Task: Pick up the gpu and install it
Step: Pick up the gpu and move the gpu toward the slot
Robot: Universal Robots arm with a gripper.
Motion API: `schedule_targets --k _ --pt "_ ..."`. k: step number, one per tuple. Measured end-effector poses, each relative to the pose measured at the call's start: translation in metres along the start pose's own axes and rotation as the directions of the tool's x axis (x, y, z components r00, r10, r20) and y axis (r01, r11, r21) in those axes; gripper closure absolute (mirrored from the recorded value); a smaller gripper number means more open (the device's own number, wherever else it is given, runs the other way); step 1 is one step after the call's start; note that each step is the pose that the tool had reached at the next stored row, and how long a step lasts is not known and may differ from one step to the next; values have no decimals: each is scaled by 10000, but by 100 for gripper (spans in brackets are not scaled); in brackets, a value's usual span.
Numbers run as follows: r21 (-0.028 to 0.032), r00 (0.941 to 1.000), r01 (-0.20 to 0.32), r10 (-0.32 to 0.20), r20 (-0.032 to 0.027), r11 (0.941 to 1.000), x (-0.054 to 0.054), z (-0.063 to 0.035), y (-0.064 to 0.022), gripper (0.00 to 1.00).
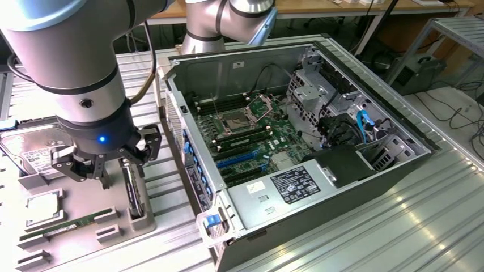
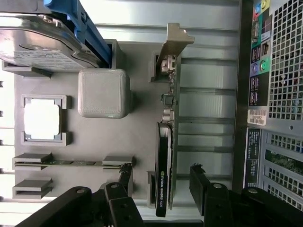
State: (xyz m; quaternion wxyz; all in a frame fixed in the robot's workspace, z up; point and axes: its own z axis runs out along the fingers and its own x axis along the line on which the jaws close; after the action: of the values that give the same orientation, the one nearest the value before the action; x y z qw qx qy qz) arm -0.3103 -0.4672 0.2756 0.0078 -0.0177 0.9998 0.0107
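Observation:
The gpu [image 1: 135, 192] stands edge-on as a thin dark slab in a slot of the grey tray [image 1: 79, 195], at the exterior view's left. In the wrist view the gpu [image 2: 164, 161] shows a black shroud, a green board edge and a silver end bracket [image 2: 174, 41]. My gripper [image 1: 112, 170] hangs just above it, open. In the wrist view the gripper [image 2: 160, 168] has one dark finger on each side of the card, with a gap to it on both sides. Nothing is held.
The tray [image 2: 139, 137] also carries a silver hard drive [image 1: 30, 152], a CPU [image 1: 45, 204], a narrow RAM stick [image 1: 68, 224] and a grey block [image 2: 104, 92]. The open computer case [image 1: 250, 62] with its motherboard [image 1: 250, 136] lies beside the tray, to the exterior view's right.

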Motion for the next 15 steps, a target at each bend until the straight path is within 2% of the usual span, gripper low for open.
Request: schedule_targets --k 7,12,15 --pt "6 10000 15 -15 -1 10000 -13 36 4 40" --pt "9 10000 12 -12 -2 10000 -28 109 25 40" --pt "67 10000 13 -13 -2 10000 -29 146 80 40"
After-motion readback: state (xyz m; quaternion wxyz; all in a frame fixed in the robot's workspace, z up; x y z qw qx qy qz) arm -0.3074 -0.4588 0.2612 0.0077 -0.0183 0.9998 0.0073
